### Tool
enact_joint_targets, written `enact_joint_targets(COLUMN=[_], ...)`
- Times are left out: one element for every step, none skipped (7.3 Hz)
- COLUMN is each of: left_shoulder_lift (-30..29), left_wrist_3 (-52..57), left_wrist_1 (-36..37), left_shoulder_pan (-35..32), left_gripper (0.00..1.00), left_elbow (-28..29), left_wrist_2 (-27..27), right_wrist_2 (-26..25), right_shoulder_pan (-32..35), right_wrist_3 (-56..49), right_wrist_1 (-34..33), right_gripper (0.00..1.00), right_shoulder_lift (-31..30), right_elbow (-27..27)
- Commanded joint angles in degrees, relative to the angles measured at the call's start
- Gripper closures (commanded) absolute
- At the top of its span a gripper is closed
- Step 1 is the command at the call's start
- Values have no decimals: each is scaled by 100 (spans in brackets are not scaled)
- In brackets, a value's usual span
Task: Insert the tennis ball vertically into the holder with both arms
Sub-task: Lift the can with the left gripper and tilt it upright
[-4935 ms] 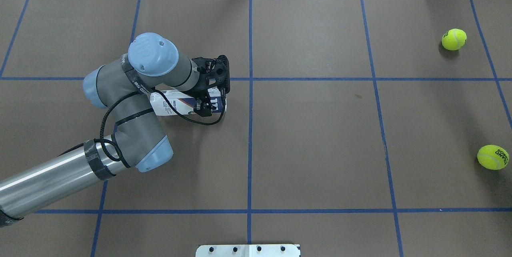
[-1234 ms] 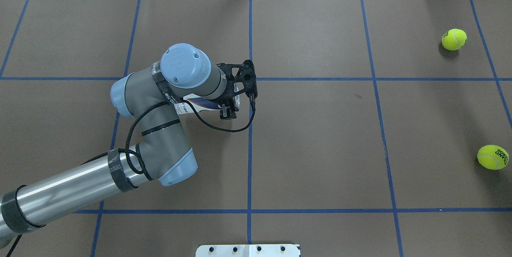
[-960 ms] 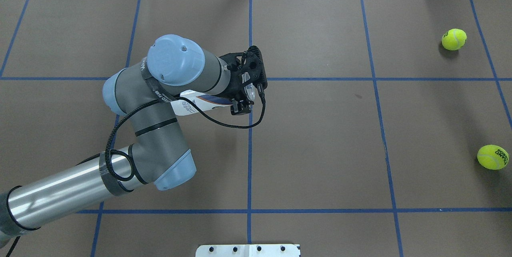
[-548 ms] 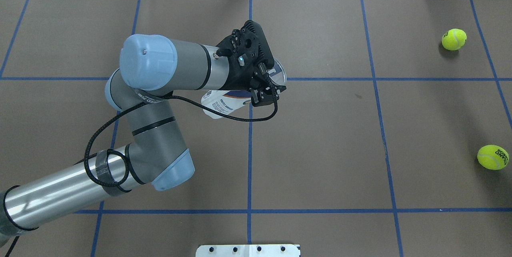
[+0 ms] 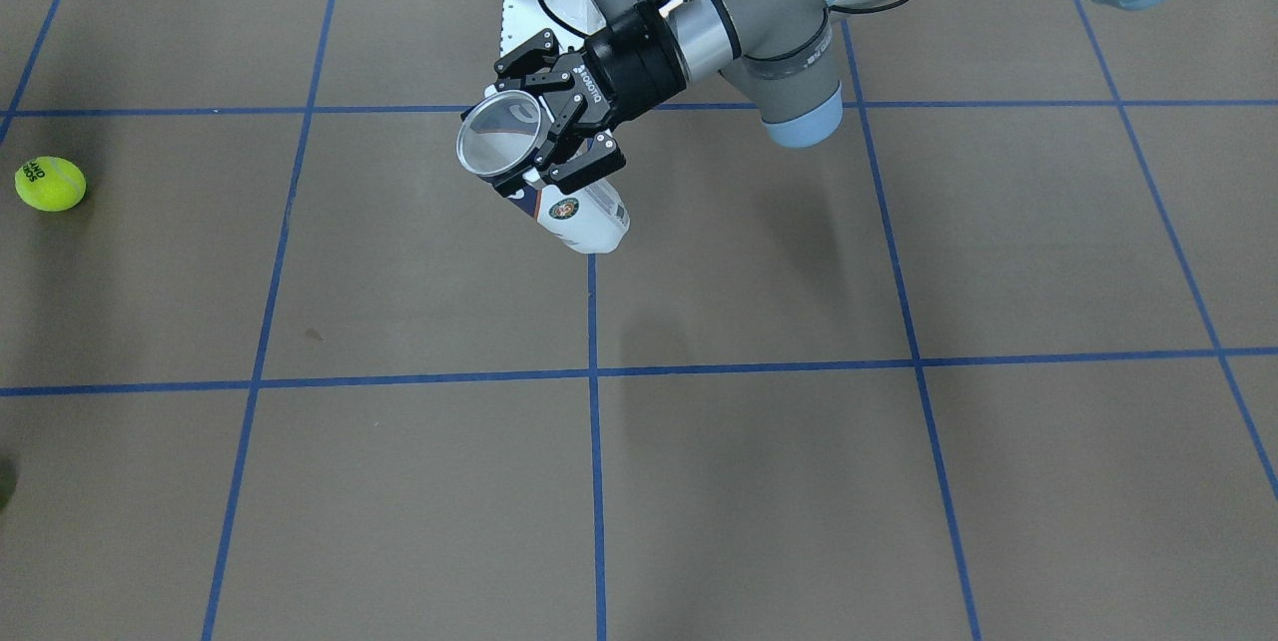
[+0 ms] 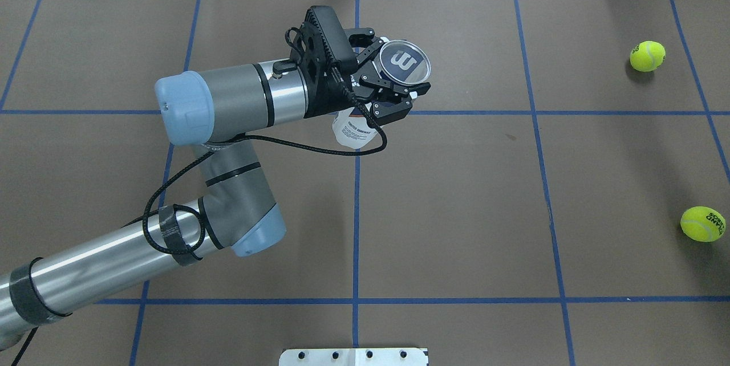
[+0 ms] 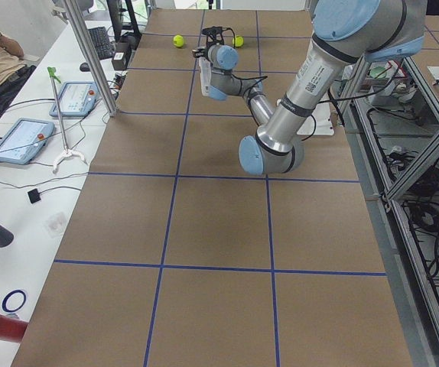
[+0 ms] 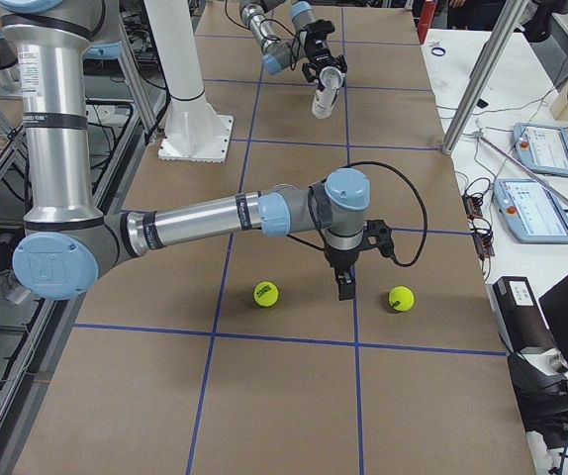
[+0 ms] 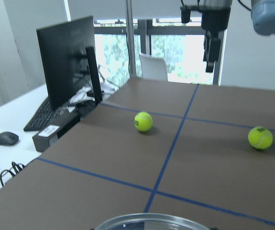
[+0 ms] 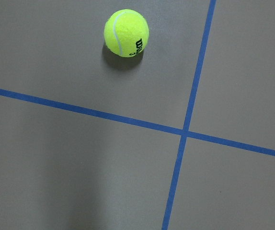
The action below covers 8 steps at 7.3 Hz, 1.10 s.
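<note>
Silver arms point(image 6: 85, 275) carry grey joints point(image 6: 239, 183), light-blue caps point(image 6: 177, 109).

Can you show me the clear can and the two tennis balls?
tennis-ball can point(image 5: 579, 217), front-facing view, white label near its base.
far tennis ball point(image 6: 647, 56), overhead view, its centre.
near tennis ball point(image 6: 702, 223), overhead view, its centre.

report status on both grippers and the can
Left gripper shut on the holder, tilted, off the table, empty. Right gripper hangs between two tennis balls, jaws unclear. Path between arms looks open.
</note>
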Motion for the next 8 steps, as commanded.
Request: enact_joint_targets(left_shoulder_lift=[-133,-133,-133,-142,-133,-124,-124,-116], left_wrist_3=[-387,-493,-695,-723,-723,-723,-732,-767], left_wrist_1=[-1083,-1451,-2046,-2339,-2412,-2578,-2666,-2685], left_shoulder_pan=[17,17,69,122,253,411,552,649], left_gripper=[42,42,42,42,42,42,42,42], left_elbow=[588,808,1167,1422,1538,1713,1811,1838], left_wrist_2=[784,1118,1374,1394,1489,1647,1683,1684], right_wrist_2=[0,9,9,9,44,279,325,343], right_shoulder_pan=[-5,3,-5,-5,3,12,12,12], right_wrist_3=[0,0,0,-9,-26,-78,-105,-79], right_wrist_1=[6,-2,6,6,6,6,15,6], right_gripper=[1,1,1,1,1,1,1,1], right_shoulder_lift=[0,0,0,0,-9,-52,-70,-88], right_elbow=[7,15,15,15,7,-2,68,94])
